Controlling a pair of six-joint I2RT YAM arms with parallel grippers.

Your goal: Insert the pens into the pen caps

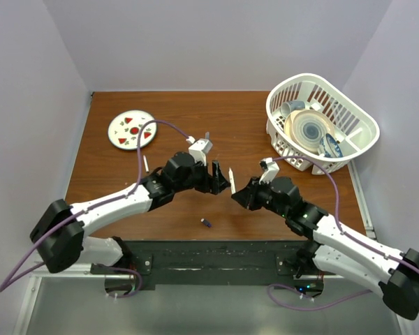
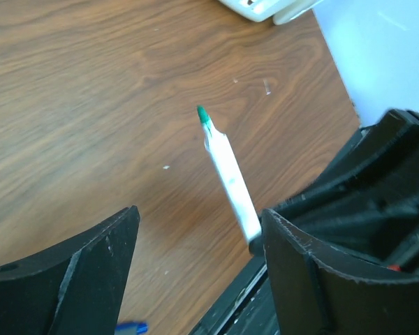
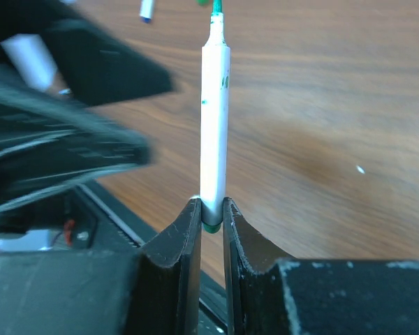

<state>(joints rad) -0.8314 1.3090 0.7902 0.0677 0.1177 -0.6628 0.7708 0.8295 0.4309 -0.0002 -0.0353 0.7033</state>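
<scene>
Wooden table [image 1: 251,125]; capping step, green-tipped pen [image 3: 214,125] bare.
Right gripper [image 3: 209,206] pinched its tail; left gripper [image 2: 199,215] gaped empty beside it, probably about to take the pen next.

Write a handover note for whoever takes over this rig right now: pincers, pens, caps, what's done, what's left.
Right pincer: shut on the bottom end of a pen, its green tip bare and pointing up.
Left pincer: open, close to that pen, nothing seen in it.
A second pen lies on the table left of the arms; a blue cap lies near the front edge.
Done: one pen picked up.
Left: cap it, then the others. A green cap is not clearly in view.
</scene>
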